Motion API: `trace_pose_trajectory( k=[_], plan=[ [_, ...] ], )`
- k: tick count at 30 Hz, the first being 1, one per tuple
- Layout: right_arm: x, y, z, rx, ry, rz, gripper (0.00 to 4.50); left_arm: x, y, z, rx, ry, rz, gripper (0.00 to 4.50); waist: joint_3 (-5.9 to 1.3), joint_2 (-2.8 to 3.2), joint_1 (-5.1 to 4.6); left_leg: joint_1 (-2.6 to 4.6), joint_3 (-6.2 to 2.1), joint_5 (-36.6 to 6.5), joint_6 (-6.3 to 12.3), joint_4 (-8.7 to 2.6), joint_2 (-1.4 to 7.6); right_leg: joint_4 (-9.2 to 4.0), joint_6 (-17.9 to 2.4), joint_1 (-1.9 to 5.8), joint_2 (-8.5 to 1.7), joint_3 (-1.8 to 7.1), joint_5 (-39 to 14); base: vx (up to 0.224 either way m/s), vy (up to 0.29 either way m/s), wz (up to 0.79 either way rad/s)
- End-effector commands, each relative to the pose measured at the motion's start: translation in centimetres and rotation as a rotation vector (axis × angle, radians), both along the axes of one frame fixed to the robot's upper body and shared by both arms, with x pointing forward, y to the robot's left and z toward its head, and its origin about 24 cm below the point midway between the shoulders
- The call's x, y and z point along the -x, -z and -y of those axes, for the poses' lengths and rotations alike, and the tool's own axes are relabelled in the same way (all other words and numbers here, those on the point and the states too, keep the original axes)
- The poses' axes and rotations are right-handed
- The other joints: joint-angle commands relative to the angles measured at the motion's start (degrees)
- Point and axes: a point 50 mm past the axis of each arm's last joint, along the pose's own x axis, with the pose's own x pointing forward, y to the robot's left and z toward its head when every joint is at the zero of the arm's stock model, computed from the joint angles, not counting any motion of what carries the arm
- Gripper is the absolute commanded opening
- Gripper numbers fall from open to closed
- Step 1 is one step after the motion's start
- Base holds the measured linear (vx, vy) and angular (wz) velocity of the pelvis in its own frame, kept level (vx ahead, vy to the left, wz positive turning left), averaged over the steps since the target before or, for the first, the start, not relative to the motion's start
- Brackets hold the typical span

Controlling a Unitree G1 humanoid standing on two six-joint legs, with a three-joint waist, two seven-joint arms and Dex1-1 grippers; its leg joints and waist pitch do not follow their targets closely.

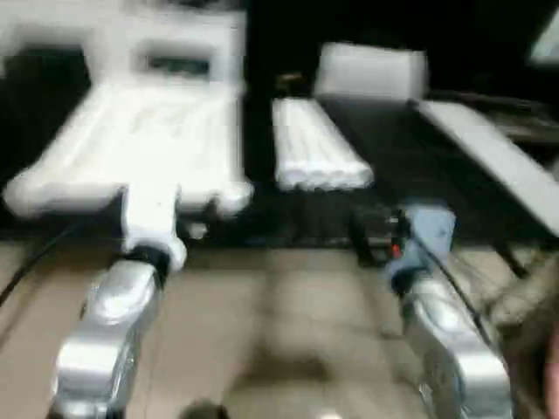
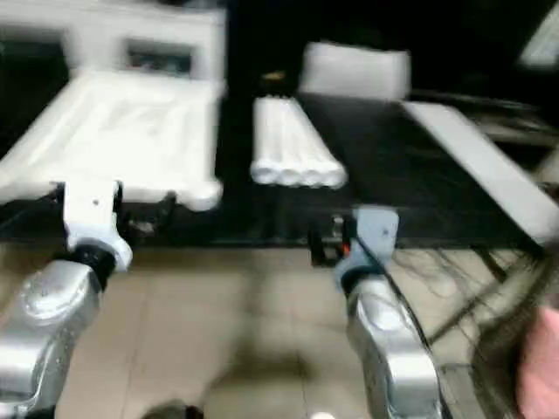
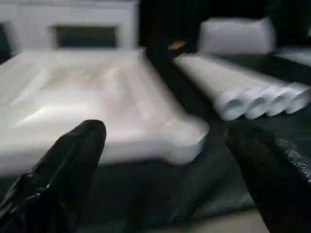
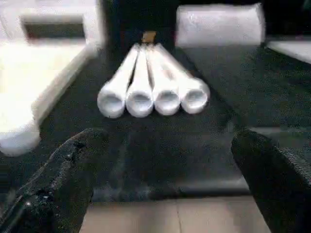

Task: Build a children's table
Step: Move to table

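Step in hand: approach, by my reading; nothing is picked up yet, no leg fitted.
Left gripper [image 3: 165,170]: fingers spread wide, nothing between them, hanging short of the near edge of the tabletop [image 1: 140,144].
Right gripper [image 4: 165,170]: released too, fingers wide apart and empty, lined up on the open ends of the four tube legs [image 4: 153,80].
Tabletop: white, lying on the dark mat [image 4: 160,145], on the robot's left; a rounded corner faces the left gripper.
Legs: side by side, touching one another, ends toward the robot, just beside the tabletop but apart from it.
Doing it well: take the outermost leg only, near its end, so the neighbours do not roll; keep the tube level while carrying it to a corner. The smooth round plastic may slip in the grip.
Surface: dark mat, its front edge meeting pale tiled floor [image 1: 262,305] under the forearms.
Room: white cabinet [image 1: 166,48] behind the tabletop; a white block [image 1: 371,70] beyond the legs; a flat white board [image 1: 493,157] slanting at the right.
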Motion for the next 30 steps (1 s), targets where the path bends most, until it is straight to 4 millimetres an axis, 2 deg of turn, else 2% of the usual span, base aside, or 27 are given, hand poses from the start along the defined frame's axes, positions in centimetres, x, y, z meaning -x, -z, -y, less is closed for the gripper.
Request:
trace_pose_trajectory(
  k=[1, 2, 3, 4, 5, 6, 7, 8, 9, 10, 11, 12, 14, 15, 16, 17, 18, 21, 22, 23, 24, 25, 26, 27, 28, 29, 30],
  plan=[
    [0.5, 0.3, -0.5, 0.000, -0.030, -0.012, 4.50, -0.1, 0.1, 0.0, -0.029, -0.005, -0.006, 4.48, -1.79, 1.24, 1.88, 0.92, -6.70, 0.5, 4.83, 2.50, 3.36, -12.69, -18.0, 4.52, -5.20, 6.29, -21.8, 0.150, -0.196, 0.04],
    [0.5, 0.3, -0.5, 0.000, -0.032, -0.013, 4.50, -0.1, 0.0, 0.0, -0.030, -0.005, -0.005, 4.48, -1.38, 1.85, 2.87, 4.40, -7.15, 1.8, 5.37, 0.22, 4.88, -11.76, -19.7, 1.96, -3.06, 5.57, -14.0, -0.050, -0.011, 0.24],
    [0.5, 0.4, -0.5, 0.004, -0.031, -0.015, 4.50, -0.2, 0.0, 0.0, -0.029, -0.006, -0.001, 4.48, -2.11, 3.38, 2.51, 8.53, -8.57, -4.3, 4.33, -1.42, 9.05, -10.29, -17.4, -1.01, -2.56, 4.79, -9.3, -0.050, -0.011, 0.24],
    [0.6, 0.4, -0.4, 0.013, -0.026, -0.016, 4.50, -0.2, -0.2, 0.0, -0.032, -0.008, 0.009, 4.48, -1.69, 6.47, 0.18, 6.13, -11.62, -35.2, -6.25, -11.38, 10.64, -2.53, -6.4, -0.97, 3.45, 4.81, 3.8, -0.178, 0.036, 0.22],
    [0.6, 0.4, -0.4, 0.017, -0.020, -0.017, 4.50, -0.2, -0.2, 0.1, -0.034, -0.008, 0.012, 4.48, -1.29, 7.07, 1.05, 5.98, -10.33, -42.0, -6.65, -11.79, 8.86, -3.68, -3.7, -1.82, 2.98, 5.27, 6.0, -0.067, 0.029, -0.07],
    [0.7, 0.4, -0.3, 0.019, -0.016, -0.018, 4.50, -0.2, -0.2, 0.1, -0.032, -0.006, 0.011, 4.48, -1.58, 6.03, 0.75, 6.30, -9.76, -41.6, -5.54, -10.96, 8.70, -5.43, -3.5, -1.96, 1.65, 6.20, 4.9, -0.067, 0.029, -0.07],
    [0.7, 0.4, -0.3, 0.019, -0.014, -0.018, 4.50, -0.2, -0.2, 0.1, -0.031, -0.004, 0.010, 4.48, -1.65, 5.30, 0.80, 6.10, -9.46, -39.2, -4.34, -10.13, 8.36, -7.23, -3.8, -1.85, 0.08, 7.31, 2.7, -0.058, -0.014, 0.07],
    [0.8, 0.4, -0.3, 0.021, -0.015, -0.015, 4.50, -0.2, -0.3, 0.1, -0.020, 0.003, 0.011, 4.48, -1.67, 4.41, 1.17, 5.48, -7.74, -30.8, -1.18, -8.65, 7.75, -10.19, -5.6, -1.64, -2.53, 8.93, -2.9, -0.056, -0.037, 0.00],
    [0.8, 0.3, -0.3, 0.045, -0.005, -0.010, 4.50, -0.2, -0.3, 0.1, -0.023, 0.002, 0.011, 4.48, -1.75, 4.31, 1.52, 5.16, -7.18, -25.6, 0.70, -8.43, 7.80, -10.99, -6.4, -1.13, -3.41, 9.31, -4.5, -0.056, -0.037, 0.00],
    [0.7, 0.4, -0.2, 0.068, 0.003, -0.009, 4.50, -0.2, -0.3, 0.1, -0.030, 0.000, 0.012, 4.48, -2.26, 4.03, 1.83, 4.63, -5.99, -11.8, 5.17, -8.69, 8.18, -11.52, -7.4, -0.01, -3.17, 9.02, -1.0, 0.000, 0.000, 0.00],
    [0.7, 0.4, -0.2, 0.069, 0.004, -0.009, 4.50, -0.2, -0.3, 0.1, -0.028, 0.000, 0.013, 4.48, -2.67, 3.83, 1.89, 4.40, -5.52, -6.7, 6.82, -8.88, 8.02, -11.27, -7.3, 0.53, -2.58, 8.60, 3.1, 0.000, 0.000, 0.00],
    [0.7, 0.4, -0.2, 0.073, 0.005, -0.009, 4.50, -0.2, -0.3, 0.1, -0.021, 0.001, 0.015, 4.48, -2.76, 4.16, 2.17, 4.86, -4.72, -3.0, 8.87, -9.17, 8.13, -11.09, -7.3, -0.05, -2.14, 8.45, 8.3, 0.000, 0.000, 0.00],
    [0.7, 0.4, -0.1, 0.071, 0.007, -0.010, 4.50, -0.2, -0.4, 0.1, -0.007, -0.001, 0.025, 4.48, -2.13, 4.87, 1.83, 4.77, -4.44, -11.5, 7.77, -10.39, 8.57, -11.13, -7.8, -0.71, -1.58, 8.24, 3.9, 0.000, 0.000, 0.00],
    [0.8, 0.4, -0.1, 0.060, -0.011, -0.006, 4.50, -0.2, -0.5, 0.0, 0.000, -0.003, 0.028, 4.48, -2.02, 4.81, 1.72, 4.78, -4.36, -15.1, 6.70, -10.45, 8.58, -11.20, -7.5, -1.05, -1.25, 8.30, 0.7, 0.000, 0.000, 0.00],
    [0.7, 0.4, -0.2, 0.062, -0.020, -0.004, 4.50, -0.2, -0.6, 0.0, 0.004, -0.002, 0.032, 4.48, -2.05, 4.43, 1.57, 5.51, -4.32, -21.8, 4.32, -10.19, 8.72, -11.72, -6.6, -1.79, -1.36, 8.90, -6.9, 0.000, 0.000, 0.00],
    [0.7, 0.2, -0.3, 0.074, -0.034, 0.007, 4.50, -0.2, -0.7, 0.1, 0.010, 0.001, 0.035, 4.48, -2.01, 4.36, 1.67, 5.73, -4.29, -23.8, 3.85, -10.16, 8.68, -11.88, -6.1, -1.78, -1.36, 8.93, -10.0, 0.000, 0.000, 0.00],
    [0.7, 0.2, -0.3, 0.078, -0.037, 0.011, 4.50, -0.2, -0.7, 0.1, 0.012, 0.002, 0.035, 4.48, -1.80, 4.13, 1.80, 5.96, -4.12, -27.1, 3.76, -9.98, 8.59, -12.73, -4.8, -1.66, -1.51, 9.17, -16.9, 0.000, 0.000, 0.00],
    [0.5, -0.1, -0.6, 0.080, -0.060, 0.023, 4.50, -0.2, -0.8, 0.2, 0.016, -0.002, 0.040, 4.48, -1.49, 4.15, 1.81, 6.08, -3.75, -30.2, 4.63, -9.47, 8.21, -14.31, -3.0, -0.86, -1.11, 8.97, -27.1, 0.000, 0.000, 0.00],
    [0.5, -0.1, -0.7, 0.082, -0.074, 0.025, 4.50, -0.2, -0.8, 0.2, 0.014, -0.002, 0.041, 4.48, -1.15, 4.23, 3.17, 1.98, -4.11, -26.1, 11.15, -8.81, 5.13, -16.78, -1.3, 3.92, -3.80, 5.69, -33.8, 0.000, 0.000, 0.00],
    [0.4, -0.1, -0.8, 0.089, -0.083, 0.027, 4.50, -0.2, -0.7, 0.2, 0.012, -0.002, 0.042, 4.48, -1.37, 3.88, 2.51, 1.95, -4.47, -22.6, 12.47, -7.20, 5.35, -17.73, -2.6, 4.54, -5.09, 5.27, -34.0, 0.087, 0.053, 0.42],
    [0.4, -0.1, -0.9, 0.096, -0.086, 0.029, 4.50, -0.1, -0.7, 0.2, 0.013, -0.002, 0.042, 4.48, -1.02, 4.92, 2.50, 2.09, -4.88, -18.1, 13.93, -6.45, 5.97, -18.99, -4.4, 6.18, -5.42, 3.77, -31.8, 0.087, 0.053, 0.42],
    [0.4, -0.2, -0.9, 0.102, -0.086, 0.030, 4.50, -0.1, -0.7, 0.2, 0.014, -0.002, 0.042, 4.48, -1.00, 5.44, 2.49, 2.59, -5.05, -18.3, 14.06, -7.41, 6.05, -18.75, -4.5, 6.73, -3.95, 2.57, -29.4, 0.117, 0.081, 0.50],
    [0.4, -0.2, -0.9, 0.102, -0.087, 0.033, 4.50, -0.1, -0.7, 0.1, 0.014, -0.004, 0.042, 4.48, -1.22, 6.10, 1.55, 4.59, -7.02, -21.6, 14.86, -10.62, 5.80, -15.87, -4.5, 6.35, 1.77, 0.48, -21.2, 0.177, 0.079, 0.54],
    [0.3, -0.2, -1.0, 0.102, -0.090, 0.034, 4.50, -0.1, -0.7, 0.1, 0.014, -0.005, 0.042, 4.48, -1.94, 6.79, 0.41, 8.47, -10.21, -23.2, 17.34, -11.81, 6.31, -12.07, -4.2, 4.17, 5.21, 0.16, -14.5, 0.177, 0.079, 0.54],
    [0.3, -0.2, -1.0, 0.106, -0.093, 0.035, 4.50, -0.1, -0.7, 0.1, 0.014, -0.006, 0.042, 4.48, -3.09, 6.77, -1.85, 14.63, -17.39, -23.1, 27.85, -10.60, 7.35, -3.81, -2.8, -2.01, 7.67, 3.28, -4.4, 0.210, 0.065, 0.55],
    [0.3, -0.2, -1.1, 0.099, -0.092, 0.036, 4.50, -0.1, -0.7, 0.0, 0.013, -0.006, 0.041, 4.48, -3.11, 7.09, -2.13, 15.47, -14.63, -21.3, 25.15, -9.11, 9.80, -3.12, -2.4, -4.23, 6.10, 5.17, -0.6, 0.163, 0.050, 0.49],
    [0.3, -0.3, -1.1, 0.090, -0.087, 0.038, 4.50, -0.1, -0.7, 0.0, 0.012, -0.005, 0.041, 4.48, -2.30, 6.38, -1.62, 12.45, -13.34, -19.9, 22.53, -10.43, 9.44, -1.08, 0.0, -4.07, 6.20, 5.67, 3.5, 0.163, 0.050, 0.49]
  ],
)
